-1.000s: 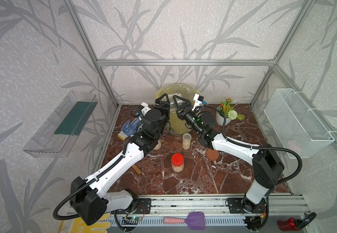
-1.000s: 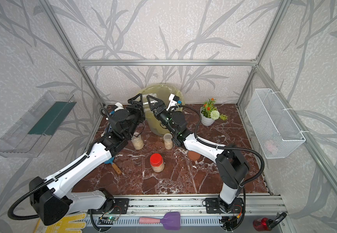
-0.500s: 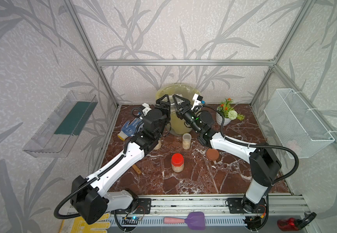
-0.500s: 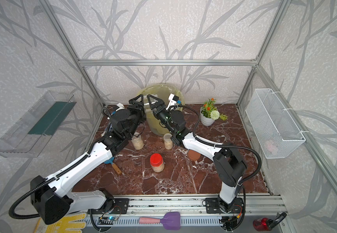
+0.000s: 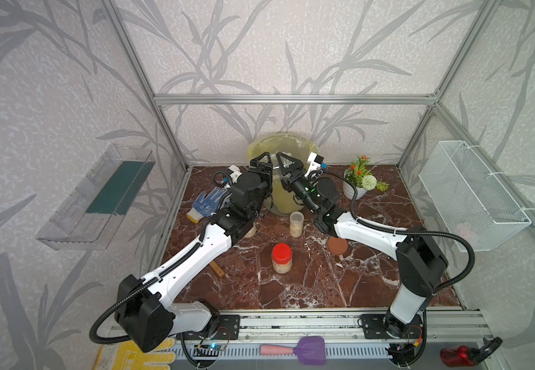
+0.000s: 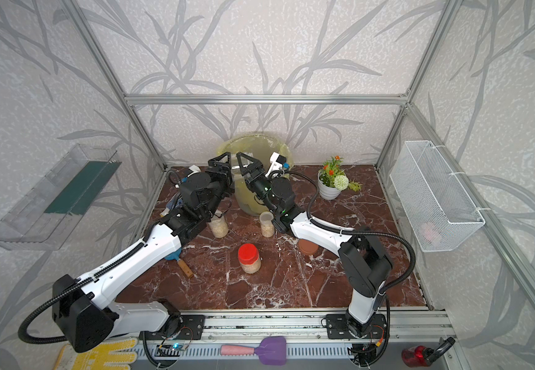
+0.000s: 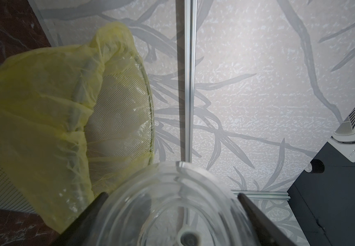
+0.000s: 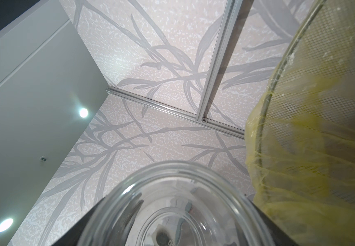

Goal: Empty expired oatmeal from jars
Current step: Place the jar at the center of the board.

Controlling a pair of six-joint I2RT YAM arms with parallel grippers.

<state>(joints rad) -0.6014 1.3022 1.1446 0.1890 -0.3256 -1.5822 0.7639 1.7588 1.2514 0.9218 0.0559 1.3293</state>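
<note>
Your right gripper [image 5: 283, 157] has drawn its jaws inward over the last second, while both arms have barely shifted. They are raised side by side in front of the mesh bin [image 5: 284, 142], lined with a yellow bag, at the back of the marble-patterned table [image 5: 324, 282]. In the right wrist view its fingers [image 8: 93, 213] pinch a clear empty jar [image 8: 172, 202] from both sides. Your left gripper [image 5: 263, 157] has its fingers [image 7: 91, 210] pressed against a clear ridged container [image 7: 172, 204], also empty; you cannot tell whether that one is a jar or a lid. The oatmeal [image 5: 281, 267] sits in three jars standing on the table. The red-lidded jar [image 5: 281, 258] is nearest the front, the slim jar [image 5: 296, 224] stands just before the bin, and the third jar [image 6: 218, 224] is beside the left forearm. The brown lid [image 5: 337, 245] lies flat, partly under the right forearm.
</note>
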